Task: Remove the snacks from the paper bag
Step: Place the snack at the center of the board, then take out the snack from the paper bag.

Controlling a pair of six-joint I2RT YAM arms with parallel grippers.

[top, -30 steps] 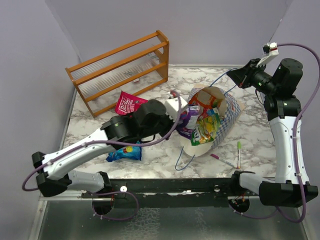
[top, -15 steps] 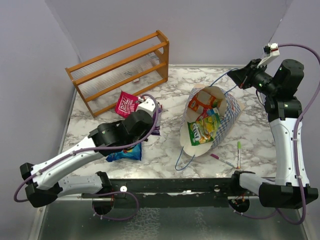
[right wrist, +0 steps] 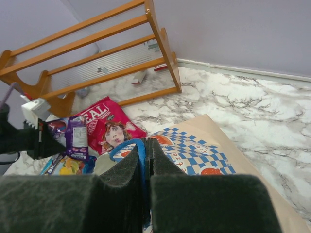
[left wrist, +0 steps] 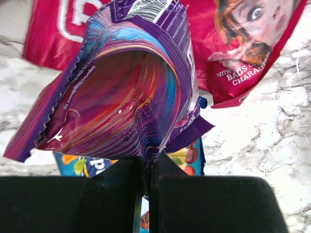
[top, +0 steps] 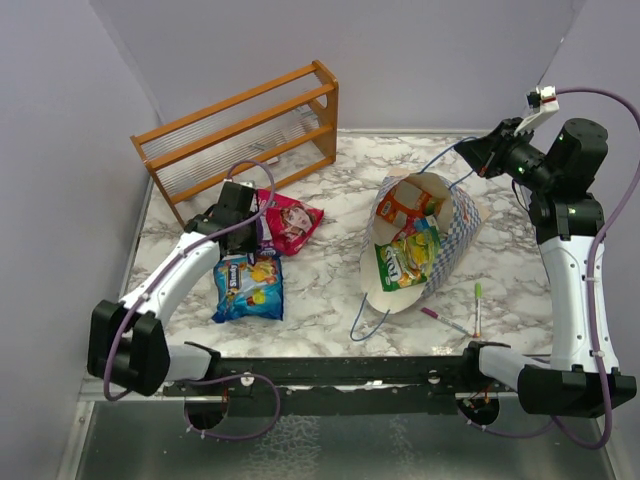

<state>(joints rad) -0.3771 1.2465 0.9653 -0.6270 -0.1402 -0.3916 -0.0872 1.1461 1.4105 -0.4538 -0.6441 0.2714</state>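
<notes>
The paper bag (top: pixel 455 235) lies on its side with its mouth toward the arms. An orange snack (top: pixel 405 208) and a green-yellow snack (top: pixel 405 257) show inside it. My right gripper (top: pixel 470 152) is shut on the bag's blue cord handle (right wrist: pixel 140 148) and holds it up behind the bag (right wrist: pixel 218 160). My left gripper (top: pixel 250 215) is shut on the edge of a purple snack (left wrist: pixel 126 82), which hangs just above the table. Under and beside it lie a red snack (top: pixel 292 222) and a blue snack (top: pixel 250 285), also seen as the red snack (left wrist: pixel 243 48) and blue snack (left wrist: pixel 187 156).
A wooden rack (top: pixel 240 140) stands at the back left, close behind the left gripper. A green marker pen (top: pixel 478 303) and a pink marker pen (top: pixel 440 319) lie right of the bag's mouth. The bag's second blue handle (top: pixel 365 325) trails toward the front edge.
My left arm has swung from the bag's mouth to the left side of the table with the purple snack in its jaws. The right arm has stayed put.
</notes>
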